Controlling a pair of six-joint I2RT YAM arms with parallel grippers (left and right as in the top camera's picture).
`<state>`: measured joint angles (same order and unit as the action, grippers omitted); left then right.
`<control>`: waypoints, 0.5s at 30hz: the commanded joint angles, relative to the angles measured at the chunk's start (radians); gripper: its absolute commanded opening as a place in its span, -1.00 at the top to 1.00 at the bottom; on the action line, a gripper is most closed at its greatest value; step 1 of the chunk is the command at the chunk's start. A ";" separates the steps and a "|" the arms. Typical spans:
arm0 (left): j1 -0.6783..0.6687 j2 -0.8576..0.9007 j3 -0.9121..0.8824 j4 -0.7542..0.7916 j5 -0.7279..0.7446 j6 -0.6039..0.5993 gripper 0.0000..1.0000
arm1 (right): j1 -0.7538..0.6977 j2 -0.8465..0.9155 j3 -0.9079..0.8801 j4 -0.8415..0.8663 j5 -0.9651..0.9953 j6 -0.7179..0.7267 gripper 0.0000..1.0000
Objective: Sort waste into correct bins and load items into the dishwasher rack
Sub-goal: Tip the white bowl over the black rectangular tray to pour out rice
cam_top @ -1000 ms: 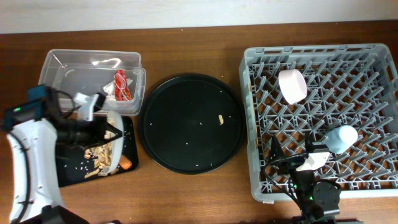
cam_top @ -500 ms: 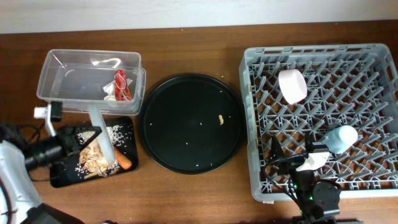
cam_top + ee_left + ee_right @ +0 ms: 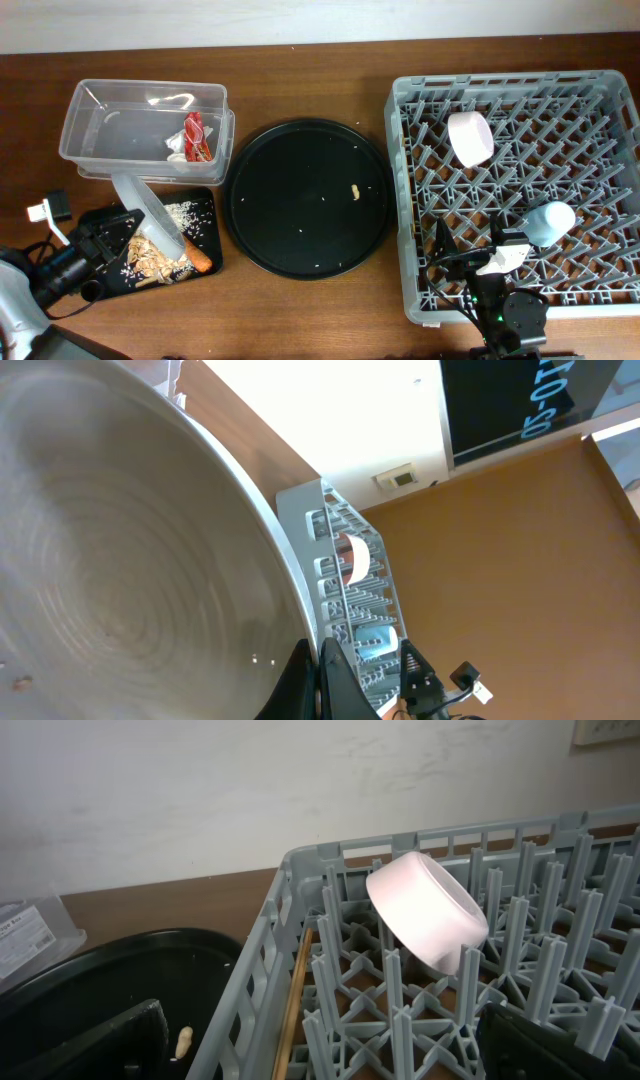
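My left gripper is shut on the rim of the pale grey plate, which is tipped steeply on edge over the shallow black tray. The plate fills the left wrist view, with the fingers pinching its rim. Beige food scraps and the orange stick lie in that tray. The clear tub holds the red wrapper and white tissue. The white bowl and light-blue cup sit in the grey rack. My right gripper is open and empty at the rack's front edge.
The large round black tray lies between the bins and the rack, with one small scrap and some crumbs on it. Wooden chopsticks lie inside the rack's left wall. The left arm and its cables are at the table's lower left corner.
My left arm has drawn back to the lower left with the plate, keeping it steeply on edge. The scraps now lie in the black tray. The right arm has not moved.
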<state>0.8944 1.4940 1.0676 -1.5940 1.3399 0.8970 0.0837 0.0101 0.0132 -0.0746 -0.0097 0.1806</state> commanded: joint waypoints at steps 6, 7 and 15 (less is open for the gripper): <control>-0.063 -0.041 0.001 -0.024 0.007 0.043 0.99 | -0.006 -0.006 -0.008 0.000 -0.006 0.000 -0.96; -0.090 -0.051 0.009 -0.024 0.010 0.043 1.00 | -0.006 -0.006 -0.008 0.000 -0.005 0.000 -0.96; -0.413 -0.074 0.143 0.219 0.067 -0.164 1.00 | -0.006 -0.006 -0.008 0.000 -0.006 0.000 -0.96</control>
<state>0.6159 1.4418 1.1454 -1.5368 1.3396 0.8989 0.0837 0.0101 0.0132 -0.0746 -0.0097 0.1806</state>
